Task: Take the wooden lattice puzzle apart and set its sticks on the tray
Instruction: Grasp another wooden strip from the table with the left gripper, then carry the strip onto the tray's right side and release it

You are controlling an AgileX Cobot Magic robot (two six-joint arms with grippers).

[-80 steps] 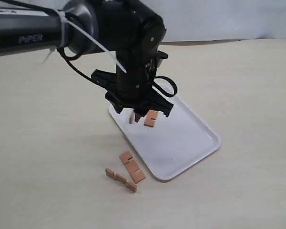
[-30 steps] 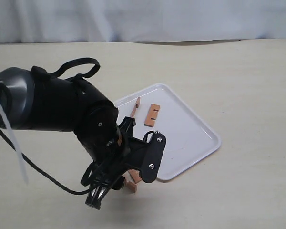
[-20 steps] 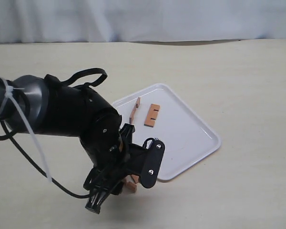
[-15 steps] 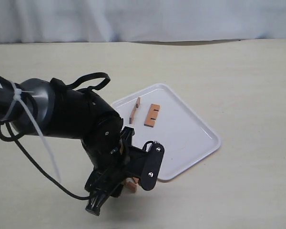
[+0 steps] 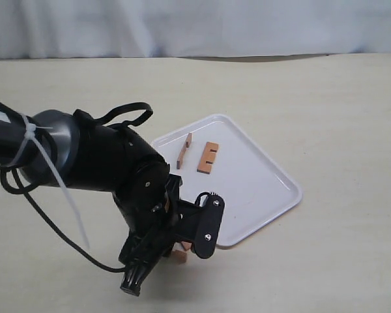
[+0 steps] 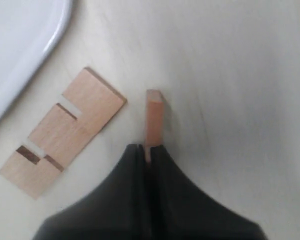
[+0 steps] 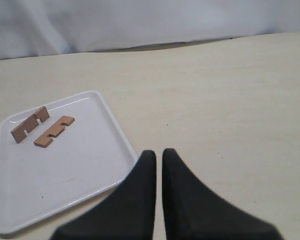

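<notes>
Fingers of the left gripper are closed on one short reddish-brown notched wooden stick. They pinch its flat faces near the middle while it stands on its thin edge at the pale table; whether it has left the surface I cannot tell. Such a strip looks light, stiff and smooth, so a modest squeeze should carry it. A hold this near the middle is less likely to let it pivot, though the notched sections are likely its weakest spots. Just beside it a second stick of the same kind lies flat on the table, near the rim of the flat white plastic tray. Lying flat, it probably offers only its thin edges to grip across. In the exterior view a third stick and a fourth stick rest apart on the tray, so no lattice is assembled anywhere in view. The right gripper is held well away from the tray, its fingers nearly pressed together and holding nothing.
</notes>
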